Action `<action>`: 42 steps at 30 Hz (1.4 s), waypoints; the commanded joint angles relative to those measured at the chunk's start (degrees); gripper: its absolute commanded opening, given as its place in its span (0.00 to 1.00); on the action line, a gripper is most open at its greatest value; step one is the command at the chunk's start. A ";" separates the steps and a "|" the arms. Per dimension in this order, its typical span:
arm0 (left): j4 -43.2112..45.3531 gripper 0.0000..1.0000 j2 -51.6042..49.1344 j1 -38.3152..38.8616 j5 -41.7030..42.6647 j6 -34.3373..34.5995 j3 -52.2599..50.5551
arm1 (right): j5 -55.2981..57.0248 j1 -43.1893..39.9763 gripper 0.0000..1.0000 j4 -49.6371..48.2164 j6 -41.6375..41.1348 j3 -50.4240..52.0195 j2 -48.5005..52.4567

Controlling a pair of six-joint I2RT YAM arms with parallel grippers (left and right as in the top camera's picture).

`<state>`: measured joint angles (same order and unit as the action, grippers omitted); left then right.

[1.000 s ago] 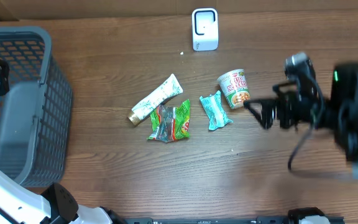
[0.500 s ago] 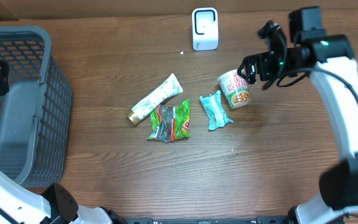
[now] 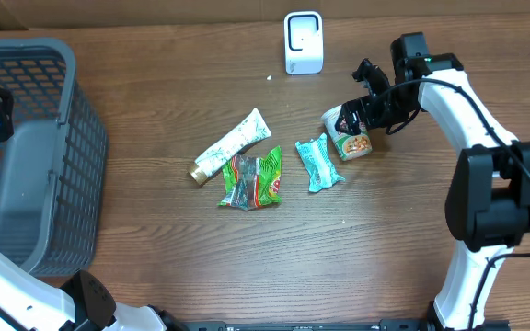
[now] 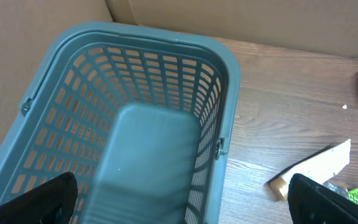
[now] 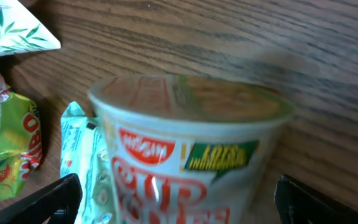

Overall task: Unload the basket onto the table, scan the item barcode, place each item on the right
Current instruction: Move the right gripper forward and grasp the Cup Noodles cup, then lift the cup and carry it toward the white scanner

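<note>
A cup of noodles (image 3: 350, 134) with red lettering lies on its side right of the table's middle. My right gripper (image 3: 362, 118) has come down at it from the back right. In the right wrist view the cup (image 5: 191, 143) fills the space between my two black fingers, which stand wide on either side; the right gripper (image 5: 179, 202) is open. A white scanner (image 3: 303, 42) stands at the back centre. My left gripper (image 4: 180, 202) hangs open above the grey basket (image 4: 229, 112) at the left, nothing between its fingers.
A white toothpaste tube (image 3: 231, 145), a green snack bag (image 3: 253, 179) and a teal packet (image 3: 318, 164) lie left of the cup, the packet close against it. The basket (image 3: 81, 138) takes up the left side. Cardboard runs along the back edge.
My right arm has swung in from the right side, passed behind the cup and dropped so its open fingers straddle the cup. The left arm and the items have not moved.
</note>
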<state>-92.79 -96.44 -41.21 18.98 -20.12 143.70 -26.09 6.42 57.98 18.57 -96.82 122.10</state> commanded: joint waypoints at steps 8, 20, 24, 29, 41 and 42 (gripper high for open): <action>0.04 0.99 0.02 0.37 0.94 -1.11 -0.02 | -4.07 -0.17 0.90 -2.62 2.73 -1.40 3.91; 0.04 1.00 0.02 0.37 0.96 -1.11 -0.02 | -9.90 -1.90 0.68 -0.15 2.45 -1.64 4.83; 0.04 1.00 0.02 0.35 0.94 -1.11 -0.02 | -10.27 -3.30 0.75 0.44 2.49 -1.68 4.66; 0.04 1.00 0.02 0.37 0.96 -1.11 -0.02 | -9.99 -3.82 0.89 0.85 4.87 -1.68 4.68; 0.04 0.99 0.02 0.37 0.94 -1.11 -0.02 | 5.75 2.97 0.93 -1.29 1.99 -1.66 5.40; 0.04 1.00 0.02 0.37 0.96 -1.11 -0.02 | 5.64 2.99 0.93 -1.51 1.92 -1.66 5.40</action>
<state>-92.79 -96.44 -41.21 18.98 -20.12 143.70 -24.95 9.21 56.95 22.46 -97.51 126.48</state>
